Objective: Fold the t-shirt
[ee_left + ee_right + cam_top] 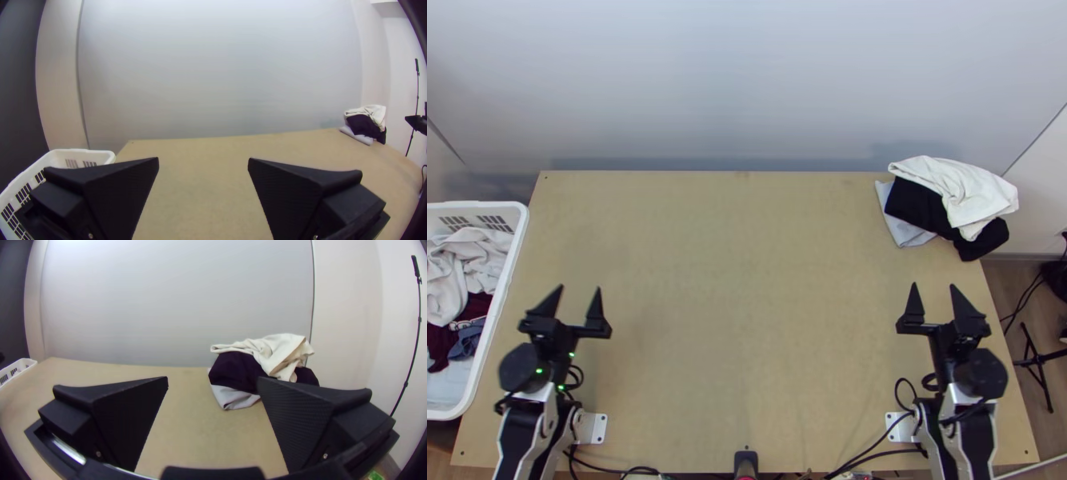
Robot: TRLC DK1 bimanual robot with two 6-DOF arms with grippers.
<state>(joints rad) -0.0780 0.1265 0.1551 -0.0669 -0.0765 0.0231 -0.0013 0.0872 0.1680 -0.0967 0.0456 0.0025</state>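
Checking top view first: left gripper over the left side of the table, fingers spread, nothing between. Right gripper likewise on the right side, spread, holding nothing. Can't say for certain which garment is the t-shirt. Best guess: it's in the white basket at the left edge, with pale cloth bunched beside dark red cloth and a bit of blue cloth. Far right corner has a pile: white cloth on black cloth, light grey cloth under. Probably the output stack, rather loosely laid.

Handling, my read: light, limp, not fragile, moderate grip. Won't hold shape, and neighbours may drag along. Pinch a raised fold in the basket, lift, then regrip at shoulders or hem corners to spread. Fetch looks like the next step; folding not begun.

Left wrist view: wide gap between the fingers, bare wood through it. Basket wall is near one finger, so watch rim clearance. Surface flat, smooth-looking; cloth may slide if dragged.

Right wrist view: fingers wide apart too, pile beyond them, not touched. White cloth creased and draped over the stack. Room: smooth pale wall behind the table, thin black stand off to the side. Lighting looks even.
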